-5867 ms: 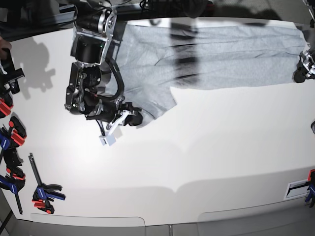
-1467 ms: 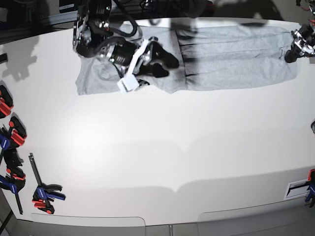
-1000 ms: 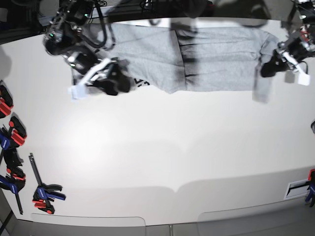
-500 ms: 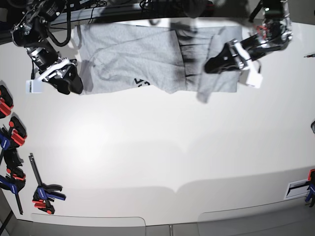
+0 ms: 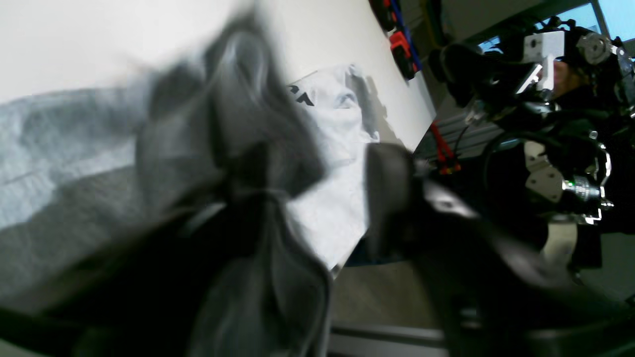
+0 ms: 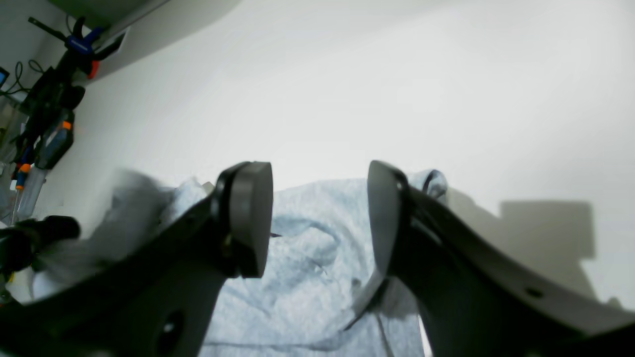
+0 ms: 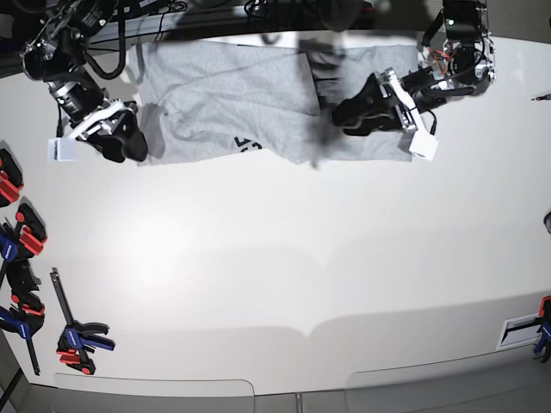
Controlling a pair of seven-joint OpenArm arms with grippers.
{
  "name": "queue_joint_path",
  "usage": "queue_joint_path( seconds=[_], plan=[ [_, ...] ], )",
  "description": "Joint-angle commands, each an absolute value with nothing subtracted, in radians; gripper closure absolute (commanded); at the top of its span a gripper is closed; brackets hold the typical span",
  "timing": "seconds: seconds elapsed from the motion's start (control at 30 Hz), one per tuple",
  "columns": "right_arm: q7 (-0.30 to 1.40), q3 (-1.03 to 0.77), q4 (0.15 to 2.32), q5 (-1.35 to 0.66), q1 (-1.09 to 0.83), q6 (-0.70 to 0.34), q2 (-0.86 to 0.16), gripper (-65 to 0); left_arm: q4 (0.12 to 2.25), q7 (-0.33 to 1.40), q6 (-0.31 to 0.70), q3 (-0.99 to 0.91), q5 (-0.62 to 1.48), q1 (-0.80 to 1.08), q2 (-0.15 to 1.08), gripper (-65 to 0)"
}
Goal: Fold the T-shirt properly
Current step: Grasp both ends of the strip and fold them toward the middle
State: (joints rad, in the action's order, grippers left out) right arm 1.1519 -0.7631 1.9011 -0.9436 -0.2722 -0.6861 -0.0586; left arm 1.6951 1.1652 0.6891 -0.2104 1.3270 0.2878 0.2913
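The light grey T-shirt [image 7: 232, 95] lies across the far side of the white table [image 7: 301, 258], with a bit of black lettering [image 7: 247, 144] showing at its near edge. My left gripper [image 7: 340, 114] hovers over the shirt's right half, and a blurred flap of cloth hangs by it. In the left wrist view the left gripper [image 5: 317, 198] has its jaws apart, with dark blurred T-shirt [image 5: 238, 148] cloth draped over one finger. My right gripper [image 7: 129, 142] sits at the shirt's left end. It stands open and empty [image 6: 317, 218] well above the crumpled T-shirt [image 6: 307, 267].
Red, blue and black clamps [image 7: 17, 215] lie along the table's left edge, with one more [image 7: 77, 335] near the front left. Another clamp [image 7: 542, 331] sits at the right edge. The right arm's body [image 5: 545, 148] looms opposite in the left wrist view.
My left gripper has carried the shirt's right end leftward over the middle, and its jaws have come apart. The right gripper has stayed at the shirt's left end for the last half second.
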Motion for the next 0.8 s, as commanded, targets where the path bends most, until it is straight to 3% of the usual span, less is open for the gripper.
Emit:
queue_joint_path(
  seconds=[0.0, 0.43, 0.63, 0.77],
  plan=[
    [1.132, -0.766, 1.922, -0.963, -0.275, -0.698, -0.069, -28.8, 1.713, 1.163, 0.698, -0.214, 1.362, 0.283, 0.301, -32.2],
    [1.052, -0.766, 1.903, -0.774, -0.286, -0.698, -0.099, -28.9, 1.713, 1.158, 0.698, -0.215, 1.364, 0.285, 0.372, -32.2],
    [1.074, -0.765, 1.739, -0.781, -0.312, -0.698, -0.155, -37.5, 1.713, 1.158, 0.698, -0.215, 1.350, 0.282, 0.372, -32.2],
    [1.085, -0.765, 1.584, -0.891, -0.310, -0.698, -0.180, -37.6, 1.713, 1.156, 0.698, -0.215, 1.351, 0.282, 0.372, -32.2]
  ],
)
